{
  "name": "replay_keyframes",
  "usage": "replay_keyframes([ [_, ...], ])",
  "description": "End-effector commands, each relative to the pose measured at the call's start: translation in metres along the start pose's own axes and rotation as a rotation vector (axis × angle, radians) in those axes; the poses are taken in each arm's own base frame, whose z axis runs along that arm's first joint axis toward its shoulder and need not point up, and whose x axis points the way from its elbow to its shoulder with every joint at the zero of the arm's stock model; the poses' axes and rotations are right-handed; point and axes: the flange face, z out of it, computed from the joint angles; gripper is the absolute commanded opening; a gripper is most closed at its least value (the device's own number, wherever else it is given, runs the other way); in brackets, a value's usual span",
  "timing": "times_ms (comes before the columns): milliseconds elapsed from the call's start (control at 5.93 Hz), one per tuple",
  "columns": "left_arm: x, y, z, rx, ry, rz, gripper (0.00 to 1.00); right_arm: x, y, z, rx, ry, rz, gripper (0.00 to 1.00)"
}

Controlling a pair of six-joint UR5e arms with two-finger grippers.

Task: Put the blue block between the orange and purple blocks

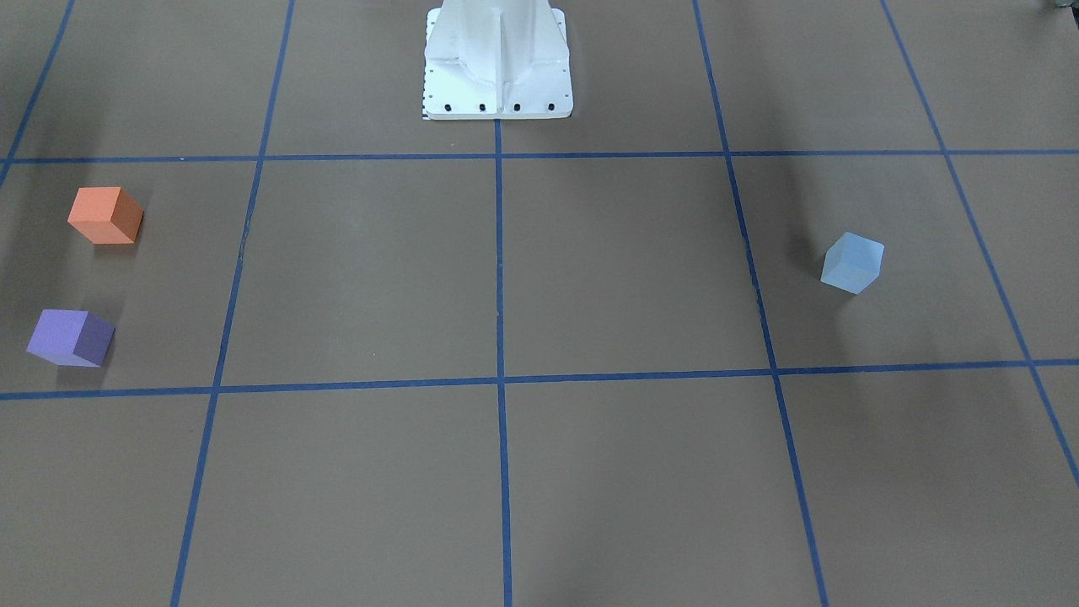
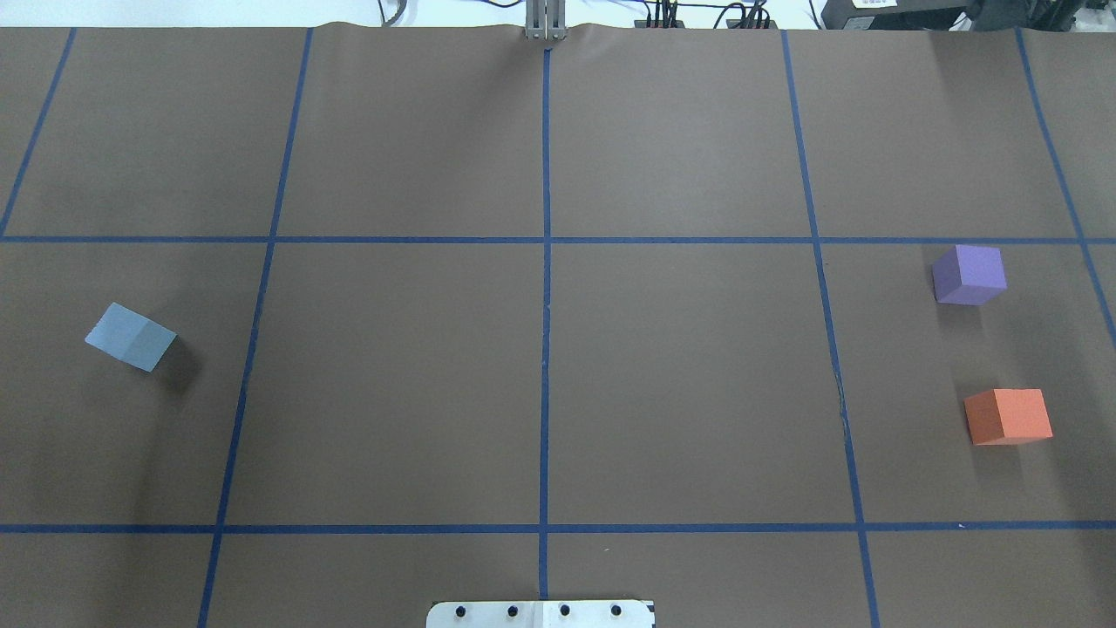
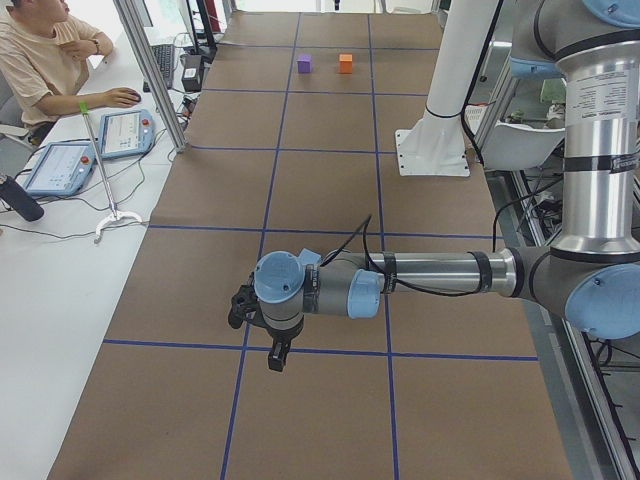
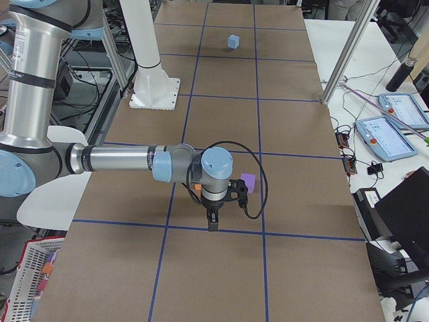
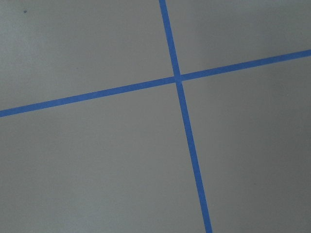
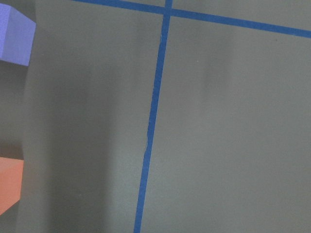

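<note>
The blue block (image 2: 131, 336) sits on the brown table at the overhead view's left, also seen in the front view (image 1: 853, 262). The purple block (image 2: 969, 275) and the orange block (image 2: 1008, 416) sit apart at the right, with a gap between them. The right wrist view shows a corner of each, purple (image 6: 14, 34) and orange (image 6: 9, 187). My left gripper (image 3: 275, 355) hangs above the table near the blue block. My right gripper (image 4: 212, 225) hangs near the purple block (image 4: 248, 182). Both grippers show only in the side views, so I cannot tell whether they are open or shut.
The white robot base (image 1: 497, 59) stands at the table's near middle edge. Blue tape lines (image 2: 546, 305) divide the table into squares. An operator (image 3: 40, 50) sits at a side desk with tablets (image 3: 125, 130), and a thin stand (image 3: 105, 190) is beside the table.
</note>
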Motion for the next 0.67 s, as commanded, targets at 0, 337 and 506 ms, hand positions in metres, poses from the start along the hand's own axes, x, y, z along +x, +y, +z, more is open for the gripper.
replay_keyframes([
  [0, 0.004, -0.003, -0.003, 0.018, -0.003, 0.021, 1.00, -0.006, -0.003, -0.008, 0.018, 0.003, -0.012, 0.99],
  [337, 0.014, -0.011, -0.014, 0.089, -0.015, 0.085, 1.00, -0.019, -0.009, -0.024, 0.050, 0.007, -0.040, 0.99],
  [506, 0.021, -0.017, -0.023, 0.175, -0.033, 0.174, 1.00, -0.034, -0.027, -0.041, 0.097, -0.009, -0.080, 0.99],
])
